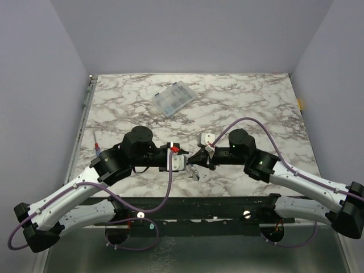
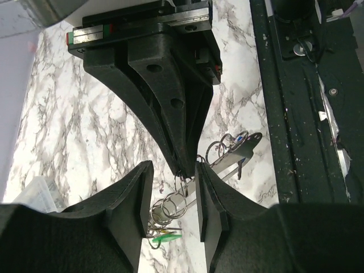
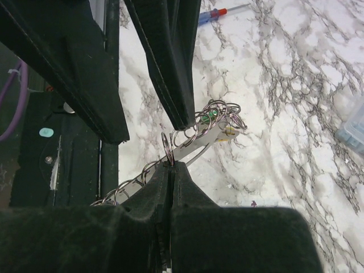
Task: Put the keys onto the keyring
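Observation:
The keyring [image 2: 227, 165] is a pale oval loop held slantwise above the marble, strung with several small wire rings. A green key [image 2: 166, 238] hangs at its lower end and a blue key [image 2: 242, 138] at its upper end. My left gripper [image 2: 173, 166] is open, with its fingers on either side of the ring cluster. My right gripper [image 3: 170, 165] is shut on one small wire ring [image 3: 166, 149] by the keyring [image 3: 196, 149]. Green [image 3: 211, 114] and yellow [image 3: 230, 132] key heads show beyond it. In the top view both grippers [image 1: 185, 164] [image 1: 197, 157] meet at the table's near middle.
A clear plastic compartment box [image 1: 174, 99] lies at the back centre. A red-and-blue screwdriver [image 1: 96, 147] lies near the left edge and shows in the right wrist view [image 3: 213, 13]. The black mounting rail [image 1: 227, 205] runs along the near edge.

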Available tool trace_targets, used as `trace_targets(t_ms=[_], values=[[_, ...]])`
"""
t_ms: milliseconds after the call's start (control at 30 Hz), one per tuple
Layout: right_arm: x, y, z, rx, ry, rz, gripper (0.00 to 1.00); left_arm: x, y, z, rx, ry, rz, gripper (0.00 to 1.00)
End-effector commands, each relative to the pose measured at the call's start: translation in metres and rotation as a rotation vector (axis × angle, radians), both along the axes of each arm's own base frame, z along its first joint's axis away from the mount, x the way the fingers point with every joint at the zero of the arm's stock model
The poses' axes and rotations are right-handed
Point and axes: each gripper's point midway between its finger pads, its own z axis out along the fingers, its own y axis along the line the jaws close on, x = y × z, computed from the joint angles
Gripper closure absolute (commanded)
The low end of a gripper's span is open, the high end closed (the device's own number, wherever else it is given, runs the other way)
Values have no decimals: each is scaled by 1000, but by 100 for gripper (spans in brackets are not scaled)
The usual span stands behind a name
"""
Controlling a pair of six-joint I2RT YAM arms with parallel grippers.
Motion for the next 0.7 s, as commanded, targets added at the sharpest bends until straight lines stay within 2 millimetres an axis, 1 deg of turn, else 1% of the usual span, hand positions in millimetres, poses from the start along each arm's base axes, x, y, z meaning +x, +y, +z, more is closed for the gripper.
trace_targets(t_ms=[0,200,267,300,367,567,667], values=[[4,2,18,30,-56,-21,99,-2,4,-3,39,20,1,57],[2,3,19,31,-59,-18,99,-2,1,-14,62,61,-5,51],[0,3,20,32,-60,-14,99,-2,0,-16,68,56,-12,42],[-1,4,20,31,-60,-12,99,-2,0,-17,71,55,-13,39],[-1,3,19,28,-61,-15,99,-1,-1,-19,78,51,-18,37],[-2,4,21,26,-68,-17,99,4,0,-25,97,33,-2,40],[-3,4,22,30,-71,-13,99,9,1,-29,113,12,13,47]])
